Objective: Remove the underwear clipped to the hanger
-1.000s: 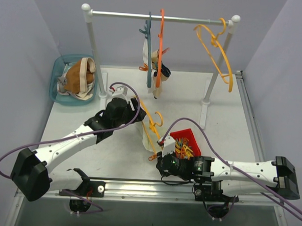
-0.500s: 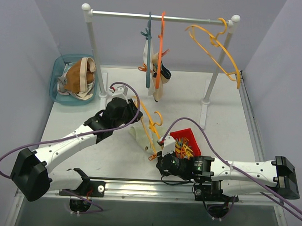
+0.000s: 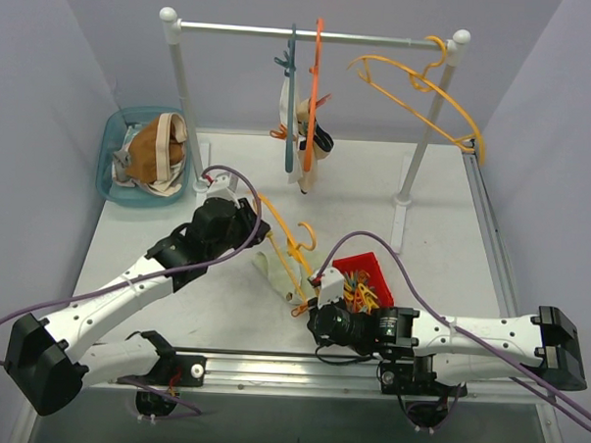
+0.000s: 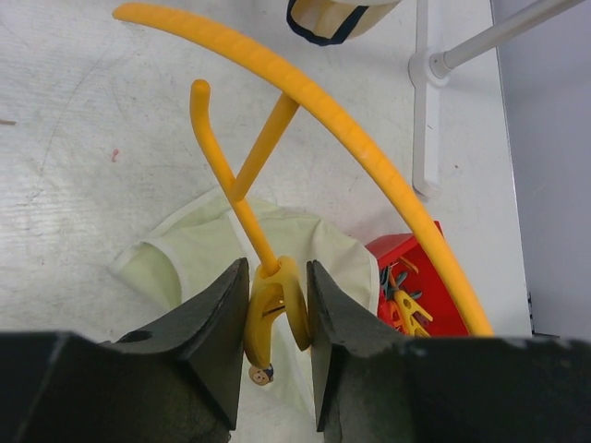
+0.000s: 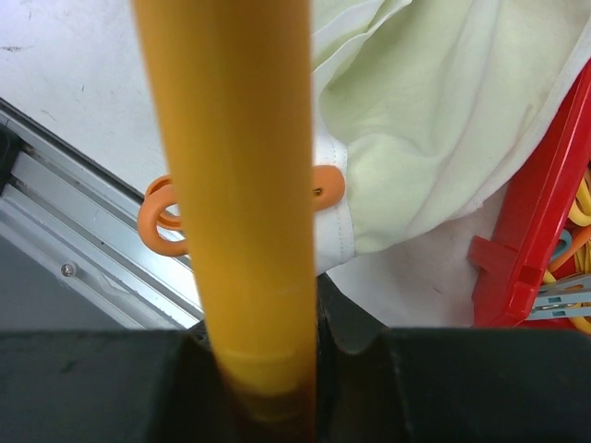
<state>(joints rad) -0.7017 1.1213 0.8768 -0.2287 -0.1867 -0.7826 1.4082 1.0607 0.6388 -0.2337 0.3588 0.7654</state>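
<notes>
A yellow hanger (image 3: 283, 248) is held low over the table between both grippers. My left gripper (image 3: 254, 223) is shut on a yellow clothespin (image 4: 275, 305) on the hanger's bar (image 4: 369, 157). My right gripper (image 3: 312, 299) is shut on the hanger's other end (image 5: 240, 185). A pale cream underwear (image 3: 272, 270) lies under the hanger on the table, also in the left wrist view (image 4: 314, 245). An orange clothespin (image 5: 162, 217) pins its white waistband (image 5: 337, 235) at the right gripper. More underwear (image 3: 309, 134) hangs clipped on the rack's hangers.
A red bin (image 3: 364, 278) of clothespins sits just right of the right gripper. A teal basket (image 3: 116, 179) with brown and cream briefs stands at the back left. The white rack (image 3: 175, 69) spans the back, with an empty yellow hanger (image 3: 419, 90) swinging at its right end.
The pale underwear has spread further left under the hanger. My left arm has shifted slightly left. The empty yellow hanger on the rail has swung to the right.
</notes>
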